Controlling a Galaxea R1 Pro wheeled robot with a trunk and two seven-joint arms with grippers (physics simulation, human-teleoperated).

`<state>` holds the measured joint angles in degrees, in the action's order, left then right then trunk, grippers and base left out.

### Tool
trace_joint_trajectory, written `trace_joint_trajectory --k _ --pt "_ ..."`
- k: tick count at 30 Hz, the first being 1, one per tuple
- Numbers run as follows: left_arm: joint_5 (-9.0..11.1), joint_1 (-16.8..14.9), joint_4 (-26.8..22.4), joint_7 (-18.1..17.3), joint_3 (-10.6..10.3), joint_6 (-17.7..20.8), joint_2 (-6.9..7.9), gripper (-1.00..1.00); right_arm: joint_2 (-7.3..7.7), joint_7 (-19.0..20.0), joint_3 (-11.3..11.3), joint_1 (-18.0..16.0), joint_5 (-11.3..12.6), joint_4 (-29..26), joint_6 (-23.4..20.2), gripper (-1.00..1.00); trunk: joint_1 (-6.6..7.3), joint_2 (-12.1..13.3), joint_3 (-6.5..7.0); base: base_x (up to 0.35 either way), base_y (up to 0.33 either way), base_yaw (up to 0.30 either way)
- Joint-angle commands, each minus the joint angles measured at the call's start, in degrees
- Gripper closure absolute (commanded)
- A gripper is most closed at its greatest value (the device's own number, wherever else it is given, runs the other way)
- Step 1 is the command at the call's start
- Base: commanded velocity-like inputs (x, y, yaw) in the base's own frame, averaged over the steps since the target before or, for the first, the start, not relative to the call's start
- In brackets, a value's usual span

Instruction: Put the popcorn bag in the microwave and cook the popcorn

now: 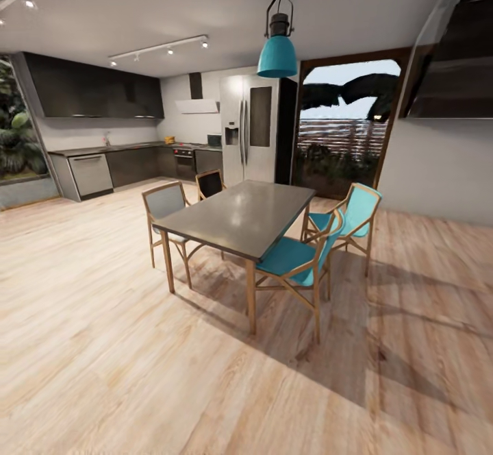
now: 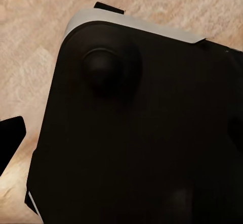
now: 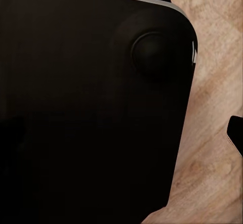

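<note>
Far across the room, the long grey countertop [image 1: 116,148] runs over dark cabinets along the back wall. A small dark boxy microwave [image 1: 214,140] stands on it just left of the steel fridge. A tiny yellowish-tan object [image 1: 169,140] sits on the worktop near the oven; it is too small to tell whether it is the popcorn bag. Both wrist views look down on the robot's black base [image 2: 142,133] [image 3: 86,107] over wooden floor. A dark tip, perhaps a finger [image 2: 10,143] [image 3: 236,133], pokes in at the edge of each.
A grey dining table [image 1: 239,218] with wooden legs and several chairs [image 1: 301,256] stands in the middle of the floor between me and the kitchen. A teal lamp [image 1: 277,54] hangs above it. Open wooden floor [image 1: 82,249] leads along the left side to the cabinets.
</note>
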<state>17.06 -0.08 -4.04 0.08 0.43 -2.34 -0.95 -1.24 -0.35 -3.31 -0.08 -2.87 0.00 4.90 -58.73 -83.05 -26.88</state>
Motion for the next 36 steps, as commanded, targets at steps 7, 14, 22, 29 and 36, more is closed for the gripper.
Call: trace_joint_trajectory --k 7,14,22,29,36 --pt "0.1 0.0 -0.1 0.0 0.0 -0.2 -0.02 -1.0 -0.01 -0.1 -0.4 0.0 -0.3 0.0 0.1 -1.0 0.0 0.0 -0.05 0.0 0.0 0.289" --pt "0.1 0.0 -0.3 0.0 0.1 -0.3 -0.02 -1.0 0.08 -0.2 -0.4 0.0 -0.3 0.0 0.1 -1.0 0.0 0.0 -0.05 0.0 0.0 0.289" --pt "0.1 0.0 -0.3 0.0 0.1 -0.3 -0.1 -1.0 0.01 -0.2 -0.5 0.0 -0.3 0.0 0.1 -1.0 0.0 0.0 -0.05 0.0 0.0 0.289" --pt "0.1 0.0 -0.4 0.0 0.2 -0.3 -0.03 -1.0 0.02 -0.2 -0.5 0.0 -0.3 0.0 0.1 -1.0 0.0 0.0 -0.05 0.0 0.0 0.289" --pt "0.2 0.0 -0.4 0.1 0.2 -0.3 -0.02 -1.0 0.09 -0.2 -0.5 0.0 -0.3 0.0 0.1 -1.0 0.0 0.0 -0.05 0.0 0.0 0.289"
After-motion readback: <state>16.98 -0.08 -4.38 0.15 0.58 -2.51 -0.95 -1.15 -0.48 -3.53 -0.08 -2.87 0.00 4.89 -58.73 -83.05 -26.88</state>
